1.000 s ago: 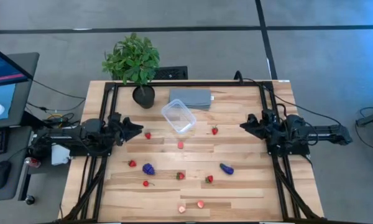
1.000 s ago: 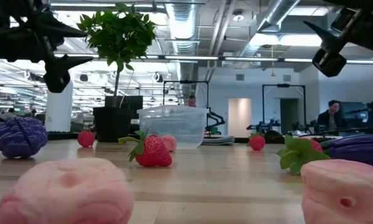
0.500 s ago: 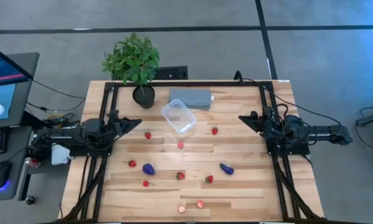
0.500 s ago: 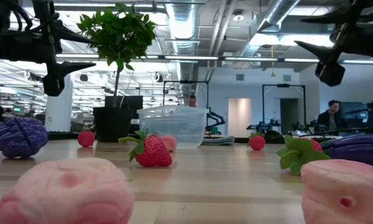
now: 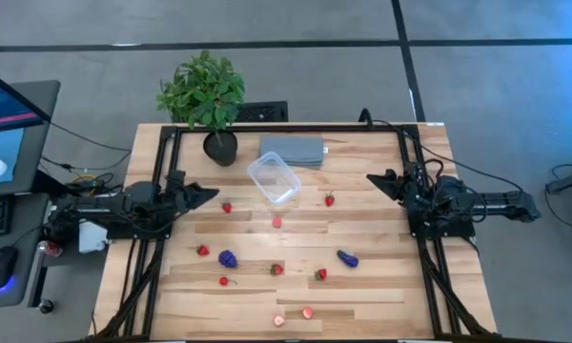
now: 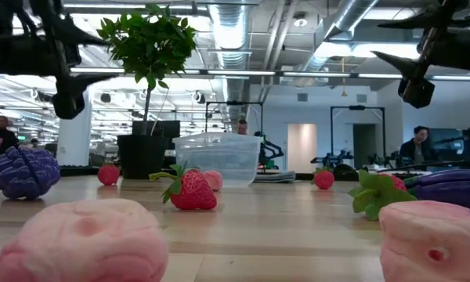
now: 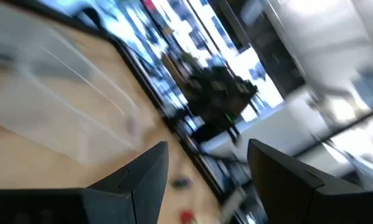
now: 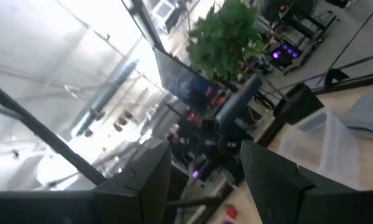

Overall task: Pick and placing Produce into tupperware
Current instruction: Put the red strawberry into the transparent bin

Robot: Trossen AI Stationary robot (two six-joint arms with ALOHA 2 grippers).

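The clear tupperware (image 5: 273, 177) stands on the far middle of the table and holds no fruit; it also shows in the low view (image 6: 218, 159). Toy produce lies scattered on the wood: red strawberries (image 5: 226, 207) (image 5: 329, 200) (image 5: 276, 269), two purple pieces (image 5: 228, 258) (image 5: 347, 257), and pale pink ones (image 5: 308, 312) near the front edge. My left gripper (image 5: 207, 193) hovers open over the left side, a short way from the strawberry near it. My right gripper (image 5: 374, 180) hovers open at the right side. Both point toward the table's middle.
A potted plant (image 5: 202, 95) stands at the far left corner, with a flat grey slab (image 5: 292, 151) just behind the tupperware. Black frame rails (image 5: 162, 219) run along both sides. Two pink pieces (image 6: 78, 239) lie close to the low camera. People sit in the room beyond.
Both grippers have tipped up toward level and turned about their wrists, staying at about the same height above the table. The right one has also shifted a little toward the far edge. No fruit and not the tupperware has moved.
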